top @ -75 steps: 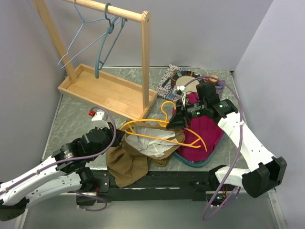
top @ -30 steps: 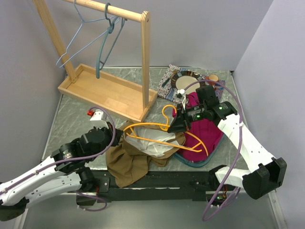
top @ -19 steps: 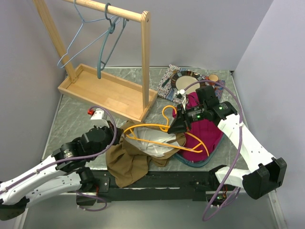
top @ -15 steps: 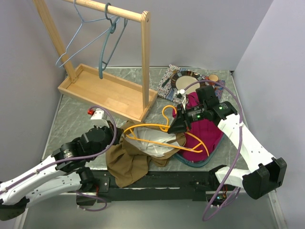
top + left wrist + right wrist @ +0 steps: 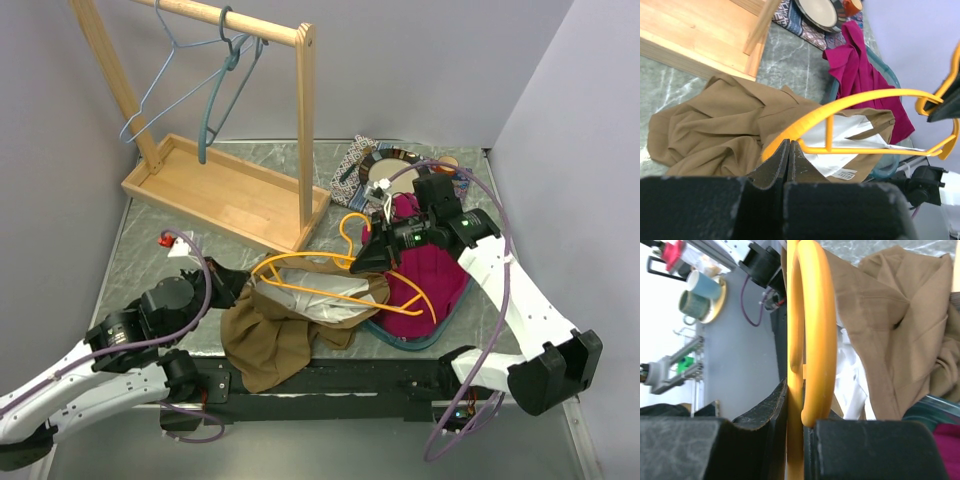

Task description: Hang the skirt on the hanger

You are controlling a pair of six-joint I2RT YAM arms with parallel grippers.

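Note:
An orange plastic hanger (image 5: 300, 259) hovers flat over the brown skirt (image 5: 270, 335), which lies crumpled near the table's front edge with its white lining (image 5: 335, 290) showing. My right gripper (image 5: 362, 258) is shut on the hanger near its hook; in the right wrist view the hanger (image 5: 812, 315) runs between the fingers, with the skirt (image 5: 880, 315) below. My left gripper (image 5: 232, 283) is shut at the skirt's left edge. In the left wrist view its tips (image 5: 789, 144) sit just before the hanger's left end (image 5: 860, 95) and the skirt (image 5: 715, 130), and no fabric shows between them.
A wooden clothes rack (image 5: 225, 190) stands at the back left with blue wire hangers (image 5: 215, 80) on its rail. A magenta garment (image 5: 425, 275) lies in a teal basin (image 5: 420, 343) at the right. A patterned cloth and a plate (image 5: 385, 165) lie behind it.
My left arm has risen slightly. The right gripper has kept the hanger almost where it was.

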